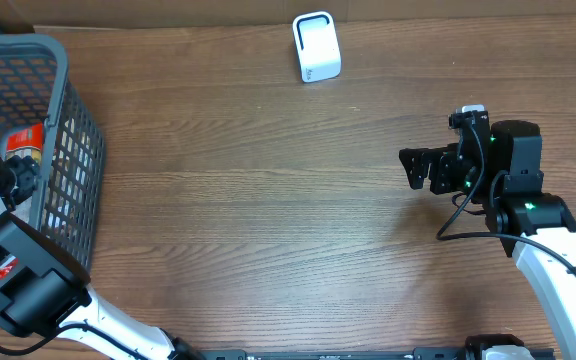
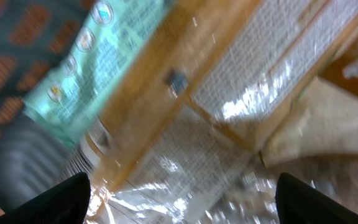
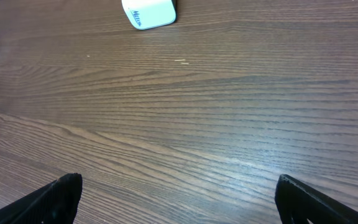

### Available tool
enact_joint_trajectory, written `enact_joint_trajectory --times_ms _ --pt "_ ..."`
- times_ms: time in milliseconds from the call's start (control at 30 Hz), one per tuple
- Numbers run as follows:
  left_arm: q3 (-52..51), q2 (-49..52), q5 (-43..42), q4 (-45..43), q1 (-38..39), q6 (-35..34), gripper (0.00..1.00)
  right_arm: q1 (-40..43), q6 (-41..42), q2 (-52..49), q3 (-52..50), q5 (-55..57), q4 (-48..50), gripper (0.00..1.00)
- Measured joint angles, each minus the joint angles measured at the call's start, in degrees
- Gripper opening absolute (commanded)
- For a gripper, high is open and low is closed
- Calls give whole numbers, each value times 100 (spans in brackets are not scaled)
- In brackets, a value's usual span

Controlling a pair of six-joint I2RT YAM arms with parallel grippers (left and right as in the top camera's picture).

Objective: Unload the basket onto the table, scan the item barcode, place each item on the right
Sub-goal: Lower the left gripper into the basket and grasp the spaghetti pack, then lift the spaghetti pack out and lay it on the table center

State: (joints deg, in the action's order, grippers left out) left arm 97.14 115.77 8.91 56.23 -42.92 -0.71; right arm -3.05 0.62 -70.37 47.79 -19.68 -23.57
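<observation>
the left gripper hangs with jaws spread wide and holding nothing over the crinkly wrapped packets heaped in the basket, where a close could snag two slippery wrappers together or slide off the glossy film.

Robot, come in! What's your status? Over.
Left pincer open, over blurry packets in basket. Right pincer open, above table. Scanner unblocked, no item there yet.
</observation>
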Motion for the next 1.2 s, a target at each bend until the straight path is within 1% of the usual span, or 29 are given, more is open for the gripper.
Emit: enact_joint_trajectory --times_ms 233,367,667,733,800,833,967,1000,1133,1200 --pt "-44 -2 17 -334 7 638 91 0 0 0 0 -2 -2 100" --pt "-361 -15 26 -643 7 962 92 -2 2 0 0 -2 -2 100" --pt "-922 -15 39 -1270 2 1355 94 0 0 0 0 -2 -2 100" --pt "-1029 -15 44 -1416 0 1453 93 0 0 0 0 0 -2 100" --pt "-1117 -15 57 -1521 2 1488 90 0 0 0 0 -2 -2 100" --pt "-1154 -17 61 -1572 2 1510 85 0 0 0 0 -2 -4 100" --pt "-1268 -48 74 -1622 2 1596 52 0 0 0 0 -2 0 100" --pt "-1281 -48 74 -1615 7 1609 48 0 0 0 0 0 -2 100" --pt "-1285 -74 48 -1582 24 1762 21 0 0 0 0 0 -2 100" --pt "-1285 -107 63 -1547 35 1755 12 0 2 0 0 0 -2 100"
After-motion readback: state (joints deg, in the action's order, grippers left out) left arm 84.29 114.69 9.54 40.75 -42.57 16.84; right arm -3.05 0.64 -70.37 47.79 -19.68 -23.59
